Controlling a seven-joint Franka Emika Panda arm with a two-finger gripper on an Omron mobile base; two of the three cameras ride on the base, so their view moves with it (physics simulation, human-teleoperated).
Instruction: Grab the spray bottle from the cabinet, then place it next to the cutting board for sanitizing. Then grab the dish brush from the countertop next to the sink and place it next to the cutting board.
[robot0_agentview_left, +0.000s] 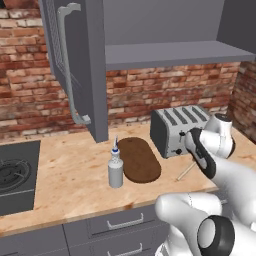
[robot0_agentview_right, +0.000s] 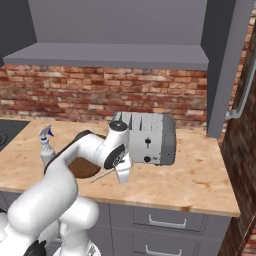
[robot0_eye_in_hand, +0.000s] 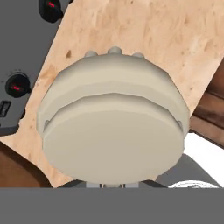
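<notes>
The spray bottle stands upright on the countertop, close against the left side of the dark brown cutting board. My gripper hangs low over the counter in front of the toaster, just right of the board, shut on the dish brush. Its thin pale handle slants down toward the counter. In the hand view the round cream head sits very near the camera and hides my fingertips. The cabinet stands open overhead, its shelf bare.
A silver toaster stands right behind my hand. The open cabinet door with its long bar handle hangs over the counter's left part. A black stove lies far left. Grey drawers run below the counter edge.
</notes>
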